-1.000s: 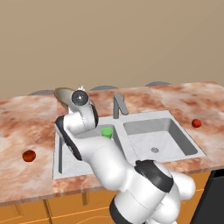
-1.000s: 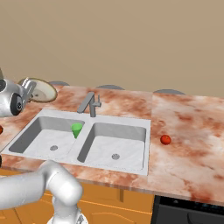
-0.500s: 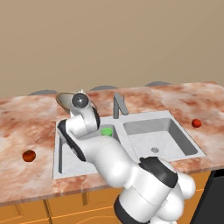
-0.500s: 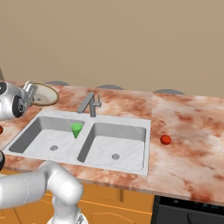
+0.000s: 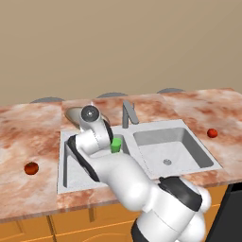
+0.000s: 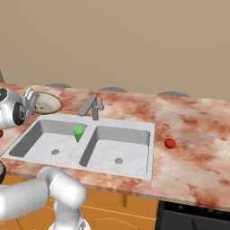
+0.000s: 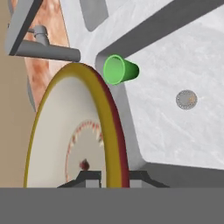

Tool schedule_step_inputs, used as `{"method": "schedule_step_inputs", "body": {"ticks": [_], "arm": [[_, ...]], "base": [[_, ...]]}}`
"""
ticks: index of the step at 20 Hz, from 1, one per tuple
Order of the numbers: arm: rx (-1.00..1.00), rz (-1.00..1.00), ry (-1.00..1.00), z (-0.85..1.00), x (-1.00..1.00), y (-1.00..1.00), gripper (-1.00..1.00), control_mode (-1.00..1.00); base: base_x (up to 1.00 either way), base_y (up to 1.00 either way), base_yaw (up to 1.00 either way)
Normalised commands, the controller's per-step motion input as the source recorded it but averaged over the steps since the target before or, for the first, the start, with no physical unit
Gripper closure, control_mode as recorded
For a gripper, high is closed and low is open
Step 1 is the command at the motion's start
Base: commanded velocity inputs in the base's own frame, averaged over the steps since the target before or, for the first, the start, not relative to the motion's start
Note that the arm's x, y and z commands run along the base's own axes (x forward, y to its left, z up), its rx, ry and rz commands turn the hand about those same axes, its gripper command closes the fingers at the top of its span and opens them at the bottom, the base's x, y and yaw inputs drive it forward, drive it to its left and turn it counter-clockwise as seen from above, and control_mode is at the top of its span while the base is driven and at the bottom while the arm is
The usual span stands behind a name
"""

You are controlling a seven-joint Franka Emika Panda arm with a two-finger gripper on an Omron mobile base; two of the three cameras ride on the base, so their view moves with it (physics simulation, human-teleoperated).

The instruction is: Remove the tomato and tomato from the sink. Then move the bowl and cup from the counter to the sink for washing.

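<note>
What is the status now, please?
Gripper shut on round tan-brown bowl, above the back left corner of pale grey sink. Green tapered cup already in left basin. Both red tomatoes on marbled counter.

Cup (image 6: 79, 133) standing in left basin, faucet (image 6: 93, 107) behind, right basin seemingly open

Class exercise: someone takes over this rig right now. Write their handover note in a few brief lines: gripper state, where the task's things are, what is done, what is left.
Gripper: shut on the bowl, fingers pinching its rim, held above the sink's back left corner.
Cup: in the left basin, against the divider.
Tomatoes: both out, one on the counter left of the sink, one to the right.
Done: tomatoes removed, cup placed.
Left: lower the bowl into the sink, release.
</note>
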Motion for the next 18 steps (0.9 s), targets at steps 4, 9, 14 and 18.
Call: {"method": "schedule_step_inputs", "body": {"ticks": [4, 9, 14, 18], "arm": [[0.00, -0.12, 0.14, -0.10, -0.21, 0.09, 1.00, -1.00], [0.00, -0.13, 0.16, -0.14, -0.20, 0.11, 1.00, -1.00], [0.00, -0.12, 0.09, -0.26, -0.16, 0.14, 1.00, -1.00], [0.00, -0.10, 0.02, -0.35, -0.08, 0.16, 1.00, -1.00]], "base": [[0.00, 0.00, 0.00], [0.00, 0.00, 0.00], [0.00, 0.00, 0.00], [0.00, 0.00, 0.00]]}}
